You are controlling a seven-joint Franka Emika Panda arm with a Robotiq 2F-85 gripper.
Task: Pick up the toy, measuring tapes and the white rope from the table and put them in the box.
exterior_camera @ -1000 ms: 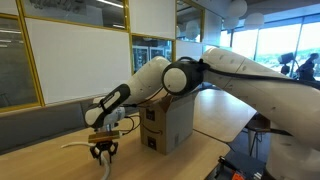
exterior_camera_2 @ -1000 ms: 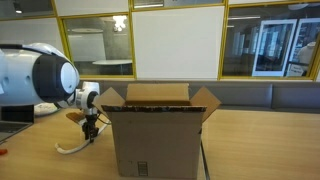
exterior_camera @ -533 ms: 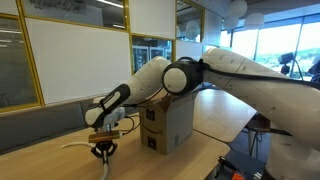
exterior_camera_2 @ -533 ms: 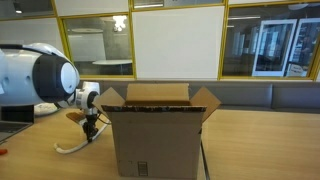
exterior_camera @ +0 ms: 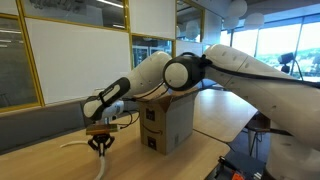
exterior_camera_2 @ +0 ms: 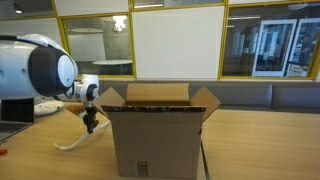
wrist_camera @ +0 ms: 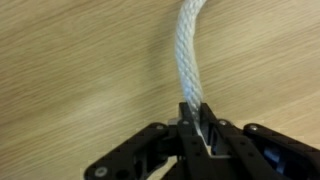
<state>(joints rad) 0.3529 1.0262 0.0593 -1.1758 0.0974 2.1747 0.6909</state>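
Up off the bench (exterior_camera: pixel 45 160) comes the white rope (wrist_camera: pixel 188 50) — a second ago the claw (wrist_camera: pixel 200 130) sat lower with its jaws wider apart. Now they're clamped tight on the cord partway along, and the arm has risen a little. That's the grasp made, so the carry to the carton looks next. Most of the cord trails on the wood in both exterior views, and I'd expect it to lift clear and hang from the claw. The box (exterior_camera_2: pixel 160 135) stands just beside, with its flaps open and the near flap jutting toward the claw — that edge needs clearing, likely with more height. Above the carton the air is open.
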